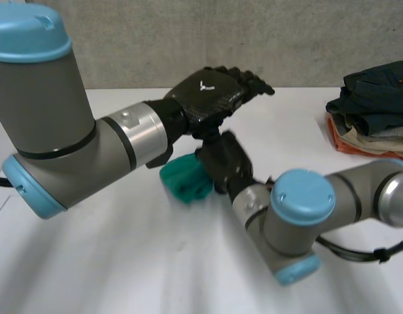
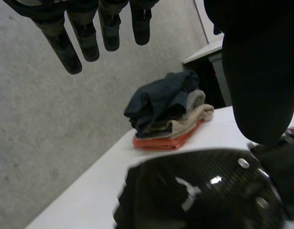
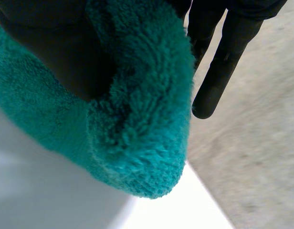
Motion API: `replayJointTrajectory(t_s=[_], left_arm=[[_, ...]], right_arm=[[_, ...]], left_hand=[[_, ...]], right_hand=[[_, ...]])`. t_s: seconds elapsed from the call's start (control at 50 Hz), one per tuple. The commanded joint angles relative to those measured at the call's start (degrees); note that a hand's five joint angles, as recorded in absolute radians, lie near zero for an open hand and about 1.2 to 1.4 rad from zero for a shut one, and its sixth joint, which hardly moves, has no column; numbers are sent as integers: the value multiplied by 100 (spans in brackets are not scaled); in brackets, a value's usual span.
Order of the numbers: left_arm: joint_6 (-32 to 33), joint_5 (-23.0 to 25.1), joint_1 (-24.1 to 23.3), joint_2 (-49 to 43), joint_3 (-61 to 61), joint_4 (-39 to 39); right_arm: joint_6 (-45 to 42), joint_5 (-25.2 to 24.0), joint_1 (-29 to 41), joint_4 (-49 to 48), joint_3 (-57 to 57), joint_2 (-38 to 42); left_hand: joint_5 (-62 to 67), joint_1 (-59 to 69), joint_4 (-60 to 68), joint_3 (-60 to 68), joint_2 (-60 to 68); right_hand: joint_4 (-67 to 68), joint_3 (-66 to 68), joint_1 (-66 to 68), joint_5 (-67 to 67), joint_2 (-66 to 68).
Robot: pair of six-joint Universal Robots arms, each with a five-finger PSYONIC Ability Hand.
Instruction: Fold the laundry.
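A fluffy teal cloth [image 1: 186, 181] is bunched up near the middle of the white table [image 1: 110, 261]. My right hand [image 1: 226, 160] is shut on it. In the right wrist view the thumb of my right hand [image 3: 51, 52] presses down over the teal cloth, and one finger stays straight beside it. My left hand [image 1: 211, 98] hovers open just above and behind the right hand, touching nothing. In the left wrist view the straight fingers of my left hand [image 2: 70, 47] point toward the wall, with the glossy back of my right hand [image 2: 199, 191] under its palm.
A pile of folded clothes [image 1: 371, 111], dark blue on top over grey, beige and orange, sits at the table's far right edge. That pile [image 2: 168, 109] lies beyond my left fingertips. A grey concrete wall [image 1: 188, 33] runs behind the table.
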Motion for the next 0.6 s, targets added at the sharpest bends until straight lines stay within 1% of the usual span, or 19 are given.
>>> replayJointTrajectory(t_s=[0.02,0.12,0.14,0.18,0.2,0.22,0.26,0.28,0.34,0.4,0.42,0.48,0.5,0.56,0.58,0.6], left_arm=[[-12,-114,4,21,437,38],[-152,-457,22,162,657,293],[-188,-501,39,197,666,354],[-284,-580,39,258,666,468],[-319,-589,39,276,666,504],[-355,-598,39,285,657,522],[-416,-598,39,294,614,539],[-425,-607,31,294,605,539],[-425,-616,31,294,500,522],[-425,-598,13,294,342,548],[-425,-598,4,294,315,557],[-417,-598,-13,268,262,566],[-416,-598,-13,250,253,566],[-416,-607,-40,206,209,566],[-416,-598,-57,206,192,566],[-408,-598,-66,197,165,566]], right_arm=[[23,-21,-540,-36,-877,-217],[382,-56,-1146,-290,-1685,-437],[635,-74,-1417,-535,-1895,-490],[909,-100,-1708,-843,-2081,-552],[1041,-127,-1866,-984,-2160,-578],[1269,-179,-2224,-1220,-2300,-587],[1402,-276,-2587,-1371,-2345,-587],[1481,-355,-2928,-1477,-2406,-552],[1561,-504,-3404,-1565,-2503,-447],[1605,-785,-3870,-1592,-2582,-87],[1692,-1004,-4072,-1592,-2618,114],[1885,-1479,-4363,-1601,-2618,475],[2034,-1820,-4564,-1592,-2618,755],[2185,-2270,-4820,-1592,-2530,1126],[2220,-2498,-4977,-1557,-2469,1336],[2211,-2596,-5049,-1531,-2442,1416]], left_hand=[[-159,31,-43,-92,-74],[-159,31,-43,-92,-74],[-159,31,-43,-92,-74],[-142,48,-26,-75,-57],[-142,48,-26,-75,-57],[-142,48,-26,-75,-57],[-142,48,-26,-75,-57],[-125,65,-9,-59,-40],[-142,48,-26,-75,-57],[-142,48,-26,-75,-57],[-142,48,-26,-75,-57],[-142,48,-26,-75,-57],[-142,48,-26,-75,-57],[-142,48,-26,-75,-57],[-142,48,-26,-75,-57],[-142,48,-26,-75,-57]], right_hand=[[1147,1337,2067,1646,1367],[1147,1337,2067,1646,1367],[1147,1337,2067,1646,1367],[1147,1337,2067,1646,1367],[1147,1337,2067,1646,1367],[1147,1337,2067,1646,1367],[1147,1337,2067,1646,1367],[1147,1337,2067,1646,1367],[1147,1337,2067,1646,1367],[1147,1337,2067,1646,1367],[1147,1337,2067,1646,1367],[1147,1337,2067,1646,1367],[1147,1337,2067,1646,1367],[1147,1337,2067,1646,1367],[1147,1337,2067,1646,1367],[1147,1337,2067,1646,1367]])
